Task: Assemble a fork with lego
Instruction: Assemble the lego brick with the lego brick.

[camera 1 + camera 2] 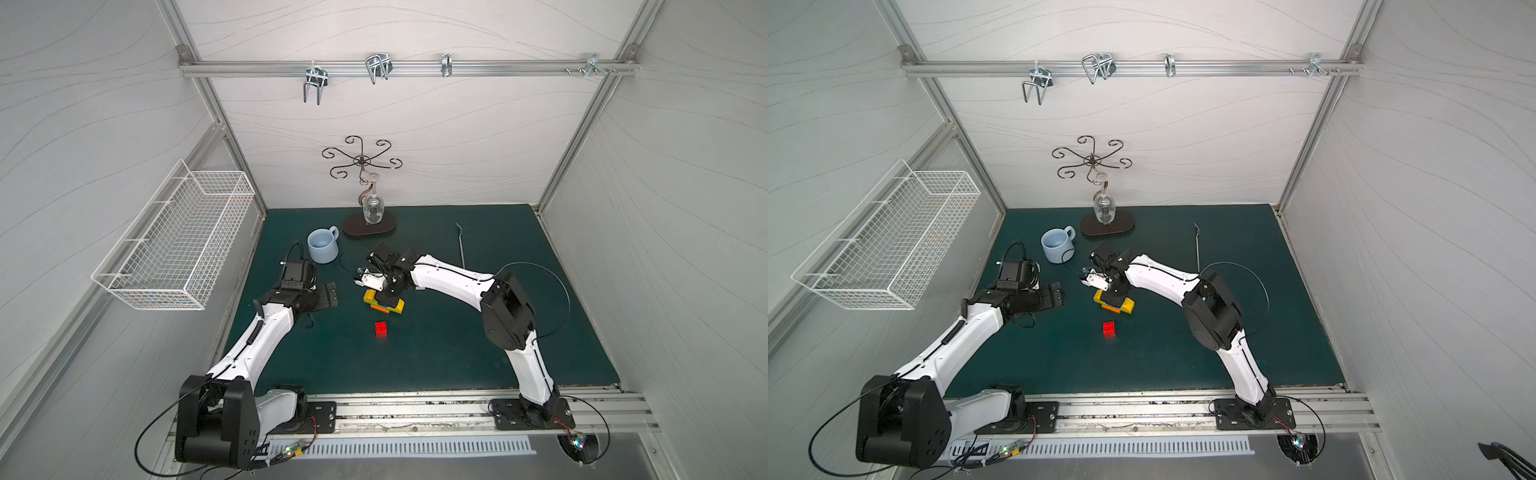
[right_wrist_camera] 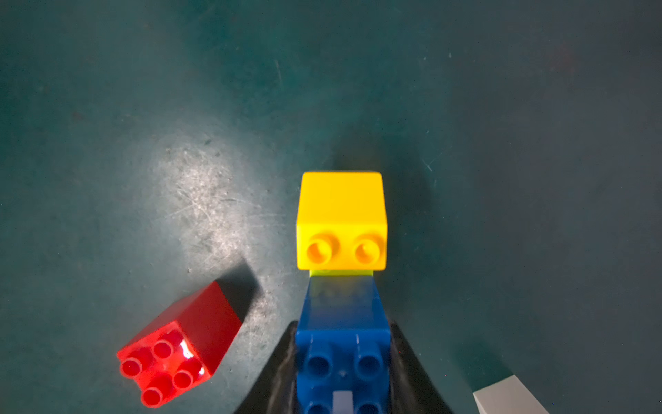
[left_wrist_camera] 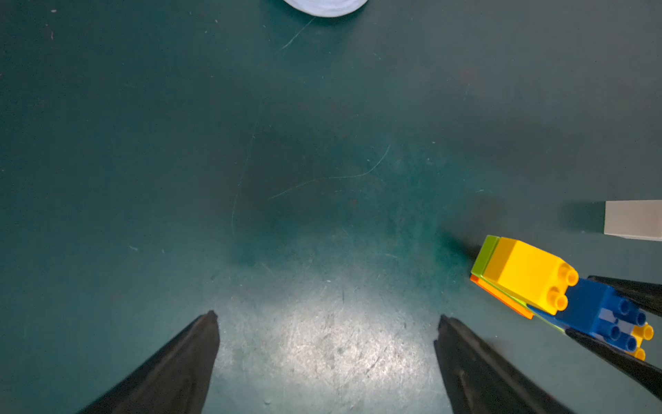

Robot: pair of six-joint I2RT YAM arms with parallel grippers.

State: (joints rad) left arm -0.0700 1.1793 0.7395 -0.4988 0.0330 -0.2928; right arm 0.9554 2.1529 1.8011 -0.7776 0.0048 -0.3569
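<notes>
Squarely in right gripper [image 2: 343,324]: blue brick [image 2: 342,355]

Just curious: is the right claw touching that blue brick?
Touching. In the right wrist view, the right gripper clamps both sides of the blue brick.

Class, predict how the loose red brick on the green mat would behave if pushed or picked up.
The red brick looks like hard plastic, so probably stiff and light. Its flat, boxy faces suggest it would slide rather than roll on the mat. Its gloss hints it may slip in a loose grip.
</notes>
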